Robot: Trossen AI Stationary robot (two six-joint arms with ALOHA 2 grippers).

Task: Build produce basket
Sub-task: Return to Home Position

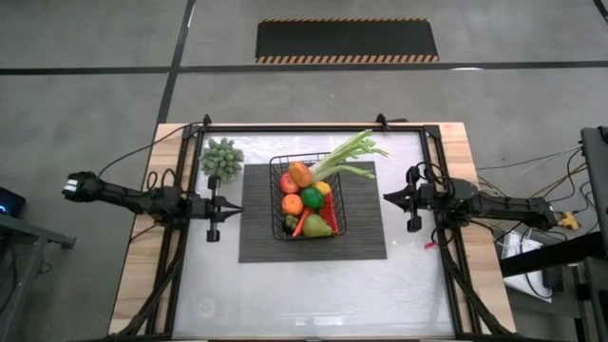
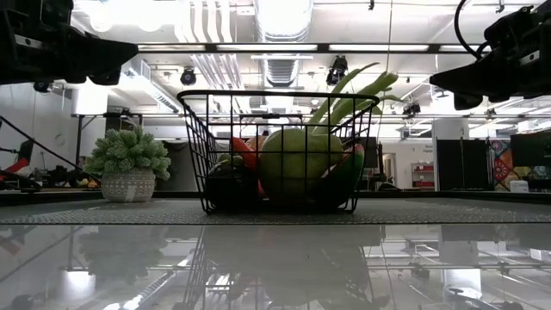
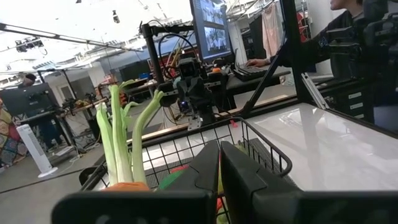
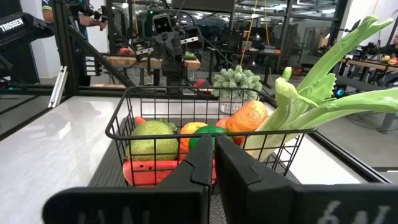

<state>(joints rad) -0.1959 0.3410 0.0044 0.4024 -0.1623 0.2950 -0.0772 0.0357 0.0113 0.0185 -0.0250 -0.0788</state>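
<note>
The black wire basket (image 1: 308, 198) stands on the dark ribbed mat (image 1: 256, 242) at the table's middle. In it lie the produce: a green pear (image 4: 153, 139), orange and red round pieces (image 1: 295, 190), a green piece (image 4: 210, 134), a red chili (image 4: 149, 170), and a white-green leek (image 1: 347, 157) sticking out over the far right rim. My left gripper (image 1: 237, 210) hangs shut and empty left of the basket, above the mat's left edge. My right gripper (image 1: 388, 198) hangs shut and empty right of the basket.
A small green potted plant (image 1: 220, 159) stands at the far left, beside the mat. A black frame (image 1: 313, 126) runs round the white table top. Bare table lies in front of the mat. A person sits beyond the table in the left wrist view (image 3: 348, 25).
</note>
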